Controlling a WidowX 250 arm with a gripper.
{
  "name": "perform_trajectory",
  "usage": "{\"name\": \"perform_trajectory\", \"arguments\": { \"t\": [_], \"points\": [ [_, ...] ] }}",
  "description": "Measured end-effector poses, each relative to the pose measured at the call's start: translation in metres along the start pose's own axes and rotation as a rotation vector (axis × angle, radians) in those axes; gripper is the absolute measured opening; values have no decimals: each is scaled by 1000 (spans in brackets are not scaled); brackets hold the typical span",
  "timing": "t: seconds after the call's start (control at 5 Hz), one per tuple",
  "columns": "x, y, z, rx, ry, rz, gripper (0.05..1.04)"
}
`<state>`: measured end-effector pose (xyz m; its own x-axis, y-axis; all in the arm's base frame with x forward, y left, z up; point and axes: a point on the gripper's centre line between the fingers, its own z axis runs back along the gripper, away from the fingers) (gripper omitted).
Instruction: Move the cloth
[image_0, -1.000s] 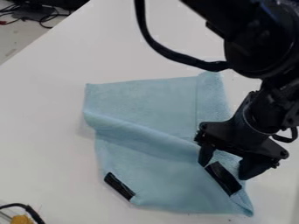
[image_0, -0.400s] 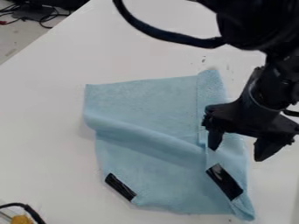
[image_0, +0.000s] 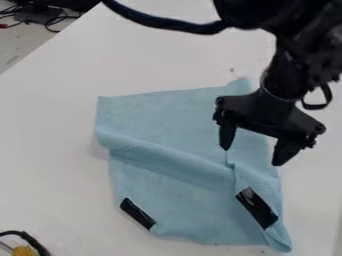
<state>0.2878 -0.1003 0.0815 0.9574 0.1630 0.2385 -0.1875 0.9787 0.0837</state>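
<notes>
The light blue cloth (image_0: 160, 115) lies on the white table (image_0: 47, 150), spread about the middle of the view and reaching down towards 6 o'clock. A raised fold crosses it, from its 10 o'clock edge towards 4 o'clock. One black patch (image_0: 138, 214) sits at the cloth's 7 o'clock edge, a second black patch (image_0: 257, 207) at its 4 o'clock side.

The black arm (image_0: 287, 65) comes in from 1 o'clock, and its gripper (image_0: 252, 156) points down at the cloth's 3 o'clock side. The fingers are spread wide with nothing held between them; the tips appear to be above the cloth, though the slanted view makes the height hard to judge. Between 7 and 8 o'clock, at the view's corner, are a yellow object (image_0: 24, 251) and a black wire (image_0: 28, 238).
</notes>
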Motion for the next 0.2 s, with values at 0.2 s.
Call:
{"name": "perform_trajectory", "arguments": {
  "t": [0.2],
  "points": [
    [9, -2, 13, -15, 38, -72, 1000]
  ]
}}
